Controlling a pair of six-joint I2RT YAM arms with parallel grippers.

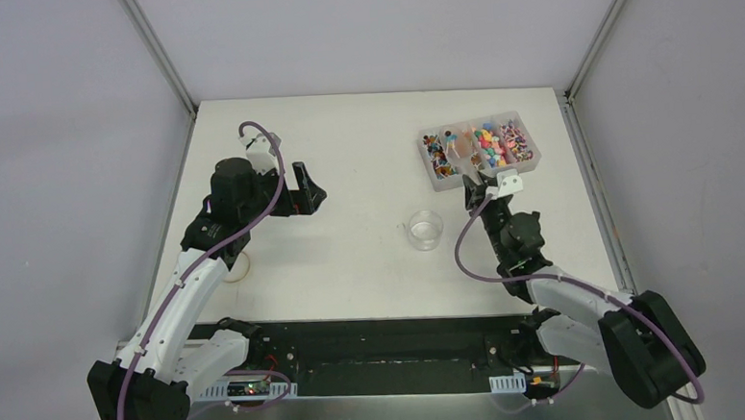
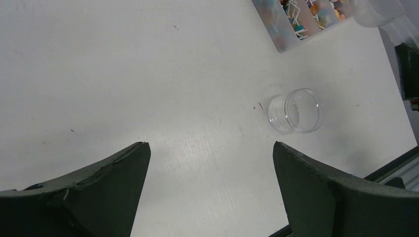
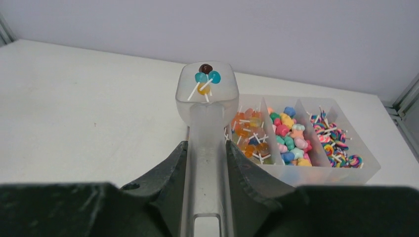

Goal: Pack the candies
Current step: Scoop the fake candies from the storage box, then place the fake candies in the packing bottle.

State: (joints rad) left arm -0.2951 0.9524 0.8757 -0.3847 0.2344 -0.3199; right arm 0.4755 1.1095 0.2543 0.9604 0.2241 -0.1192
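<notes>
Candies (image 3: 291, 136) fill a divided box (image 3: 341, 174) at two o'clock on the table (image 1: 346, 154); a few sit in the scoop (image 3: 206, 106) pinched by the right tool (image 3: 207, 148). Left tool (image 2: 210, 148) gapes wide at ten o'clock.

no readable text, no labels, no brands, no numbers, no signs

The white table (image 1: 353, 278) carries a small clear jar (image 1: 426, 229) just left of the right pincer (image 1: 480, 183), a clear divided box (image 3: 326, 174) directly ahead of that pincer, and a pale round disc (image 1: 238, 266) behind the left pincer (image 1: 308, 186).
</notes>
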